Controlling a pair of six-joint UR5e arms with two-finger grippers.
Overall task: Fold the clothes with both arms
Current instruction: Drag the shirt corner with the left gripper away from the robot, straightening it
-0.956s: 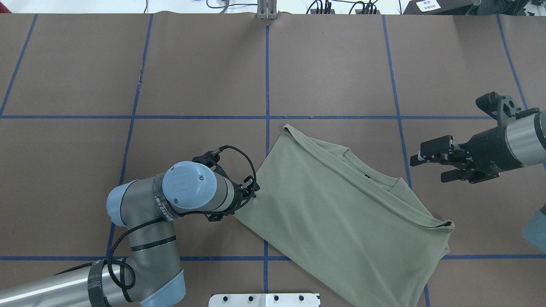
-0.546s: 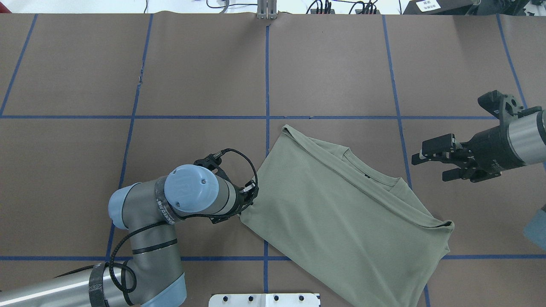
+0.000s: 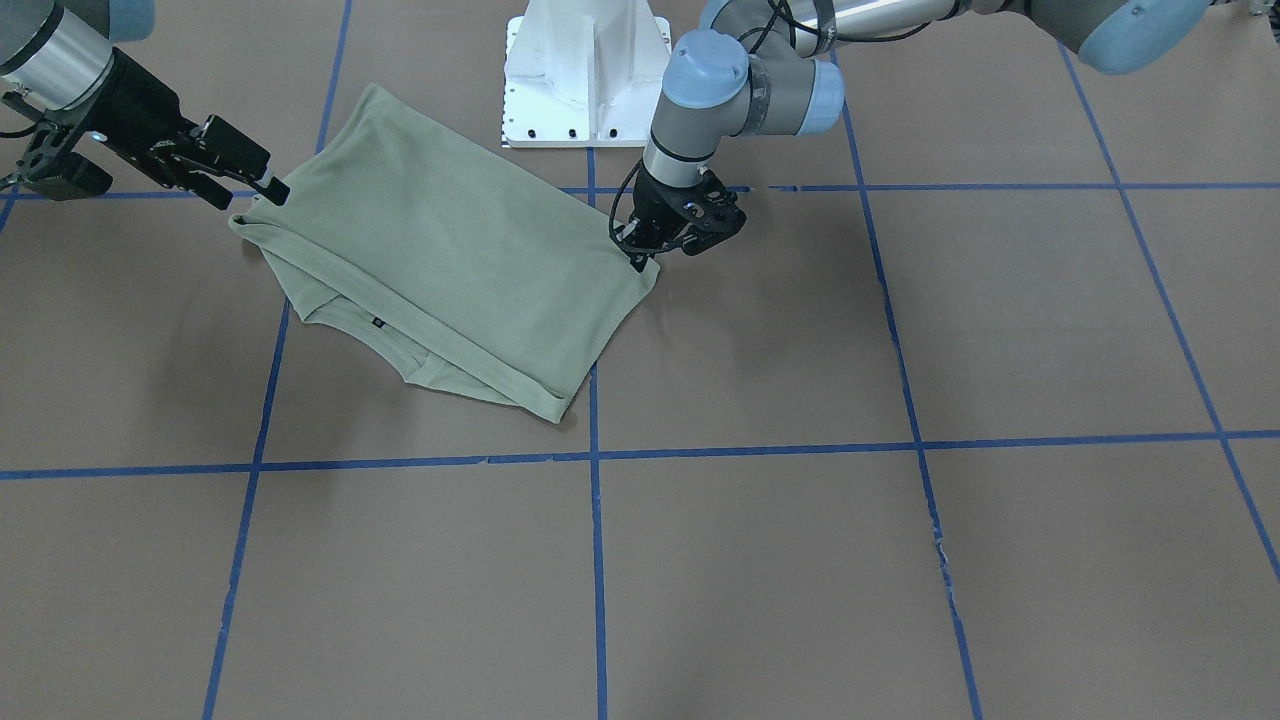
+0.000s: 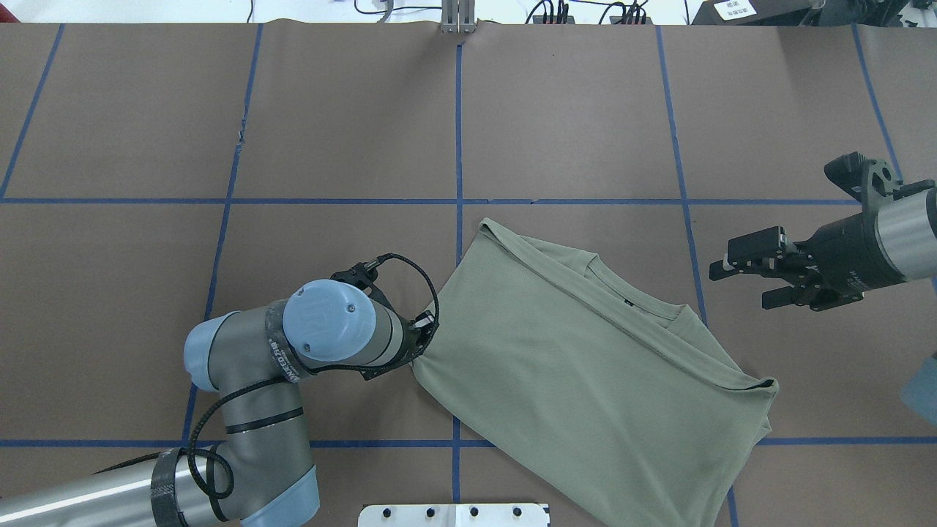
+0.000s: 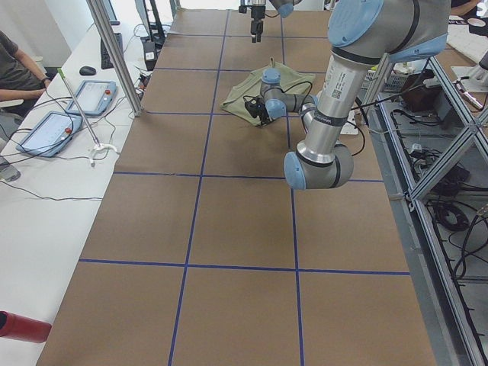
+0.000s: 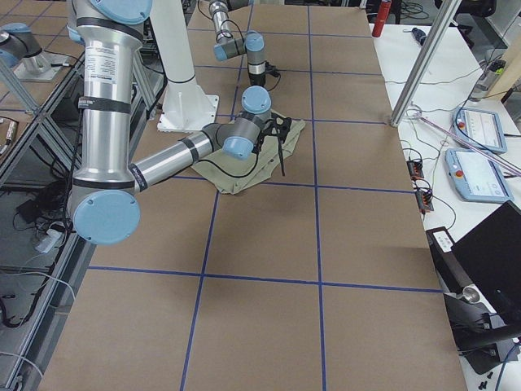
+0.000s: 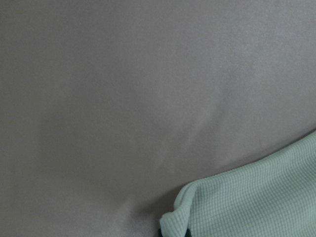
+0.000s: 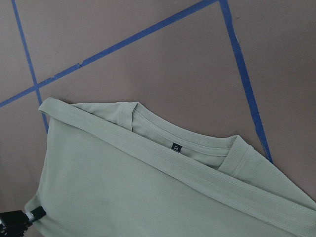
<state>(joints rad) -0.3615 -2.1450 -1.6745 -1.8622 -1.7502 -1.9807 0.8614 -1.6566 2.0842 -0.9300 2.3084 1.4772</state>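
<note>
- Two arms work over the table (image 4: 329, 110), which is covered in brown paper with a blue tape grid. I read the overhead view from its bottom edge upward.
- At the bottom centre, nearest me, sits the white base plate (image 4: 454, 514) of the pedestal.
- In the lower left, the left arm (image 4: 249, 380) bends over the table. The left gripper (image 3: 640, 258) points down at a corner of the shirt (image 4: 571, 366).
- Its fingers are pinched closed on that corner. My left wrist camera shows the knit fabric bunched at the bottom edge of its frame.
- The sage-green shirt lies folded on the table from the lower centre to the lower right. It sits on a diagonal and runs off the bottom edge.
- Its ribbed collar (image 8: 197, 143) faces the upper right, with a folded band of fabric laid across below it. A small dark label (image 8: 176, 146) shows inside the neck.
- At the right edge, mid-height, the right gripper (image 4: 743, 282) has its fingers spread and holds nothing. It is apart from the shirt, off to the right of the collar.
- Farthest away, along the top edge, cables (image 4: 556, 11) lie beyond the paper.
</note>
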